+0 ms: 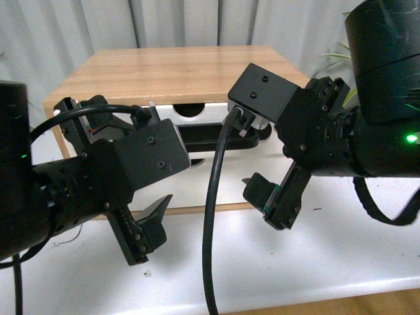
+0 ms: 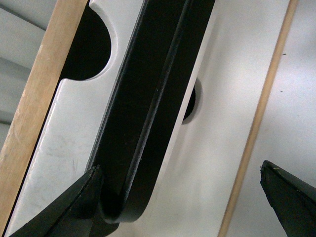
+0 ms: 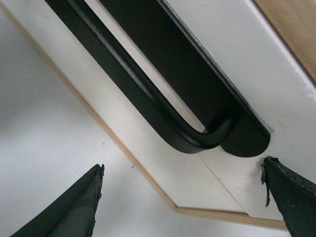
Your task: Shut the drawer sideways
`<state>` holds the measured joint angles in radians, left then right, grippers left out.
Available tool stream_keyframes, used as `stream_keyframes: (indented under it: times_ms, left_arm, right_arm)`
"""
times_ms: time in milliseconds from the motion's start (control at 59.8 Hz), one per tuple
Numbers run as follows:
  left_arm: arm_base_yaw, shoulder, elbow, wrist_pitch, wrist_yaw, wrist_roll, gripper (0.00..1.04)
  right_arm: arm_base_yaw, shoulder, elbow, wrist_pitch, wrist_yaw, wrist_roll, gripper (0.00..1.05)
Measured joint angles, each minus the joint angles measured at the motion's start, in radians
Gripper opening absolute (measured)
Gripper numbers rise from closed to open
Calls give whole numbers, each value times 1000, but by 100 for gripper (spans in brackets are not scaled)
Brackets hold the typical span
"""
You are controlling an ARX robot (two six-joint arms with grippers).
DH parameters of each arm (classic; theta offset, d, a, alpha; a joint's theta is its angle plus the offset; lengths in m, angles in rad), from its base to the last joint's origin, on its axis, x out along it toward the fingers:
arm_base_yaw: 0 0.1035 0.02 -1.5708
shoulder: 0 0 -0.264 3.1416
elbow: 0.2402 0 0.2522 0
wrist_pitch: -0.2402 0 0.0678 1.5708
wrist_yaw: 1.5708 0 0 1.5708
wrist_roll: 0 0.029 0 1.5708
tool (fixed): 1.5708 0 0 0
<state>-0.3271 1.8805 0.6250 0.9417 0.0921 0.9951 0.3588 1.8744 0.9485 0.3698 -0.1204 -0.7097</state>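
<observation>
The drawer has a white front with a semicircular notch in its top edge and a long black bar handle. It sits in a light wood cabinet. My left gripper is open in front of the handle's left end. In the left wrist view one finger sits against the handle's rounded end. My right gripper is open by the handle's right end. In the right wrist view it spans the handle's curved end without touching it.
A plain white drawer front without a handle lies below. The cabinet stands on a white table. Grey curtains hang behind. A black cable hangs between my arms. A plant shows at the far right.
</observation>
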Motion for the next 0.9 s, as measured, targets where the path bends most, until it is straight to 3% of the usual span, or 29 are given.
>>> stream_keyframes:
  times_ms: [402, 669, 904]
  left_arm:
    - [8, 8, 32, -24, 6, 3, 98]
    - [40, -217, -137, -14, 23, -10, 98]
    - [96, -528, -354, -164, 61, -146, 98]
  right_arm:
    - [-18, 52, 29, -6, -9, 45, 98]
    - [-53, -195, -123, -18, -4, 71, 98]
    - [-89, -504, -364, -60, -3, 201, 98]
